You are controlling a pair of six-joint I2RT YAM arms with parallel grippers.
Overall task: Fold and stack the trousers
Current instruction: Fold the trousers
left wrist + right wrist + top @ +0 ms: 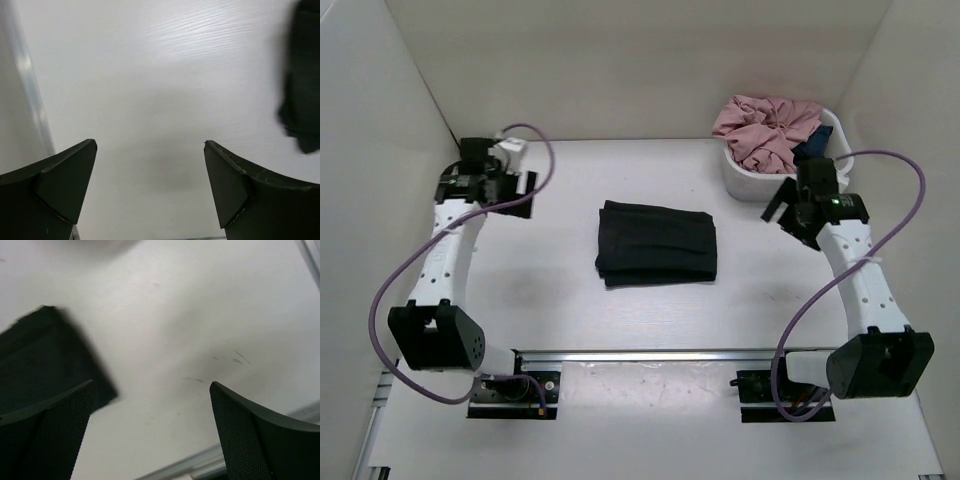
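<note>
Top external view has the trousers [656, 243] already folded into a neat black rectangle on the surface [570, 320], left of the white basket [745, 185], left fingers [65, 180] and right fingers [260, 430] both spread wide holding nothing, so it looks basically done to me.

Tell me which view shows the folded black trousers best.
Top external: the trousers lie whole, folded into a neat rectangle. The left wrist view catches only a blurred dark edge at its right border; the right wrist view only one blurred corner at its left.
</note>
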